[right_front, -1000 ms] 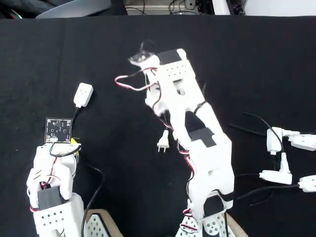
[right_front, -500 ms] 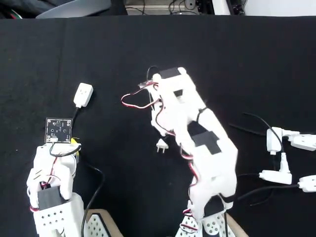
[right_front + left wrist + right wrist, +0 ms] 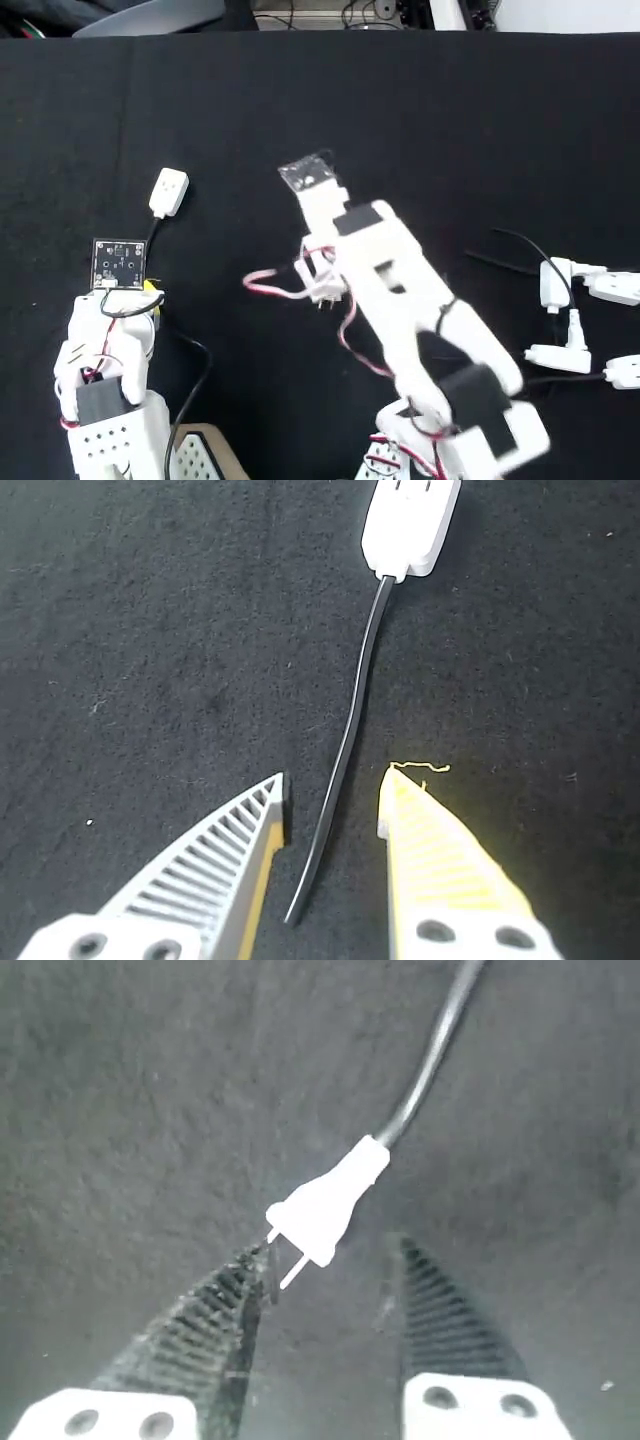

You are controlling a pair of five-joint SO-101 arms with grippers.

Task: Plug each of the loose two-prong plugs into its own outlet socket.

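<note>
My right arm has folded back toward its base since a second ago. Then it was stretched farther up the table; now its wrist is tipped down over the loose two-prong plug, which has kept its spot on the black cloth near the middle. The right gripper is spread wide and holds nothing. One fingertip sits just beside the plug's prongs and the other is off to the far side, so the plug body lies just beyond the gap between the tips, with its cord running away from me. My left arm has not shifted. The left gripper is also spread apart, and a black cord runs between its fingers up to the white outlet socket, which lies flat on the cloth a little way ahead.
</note>
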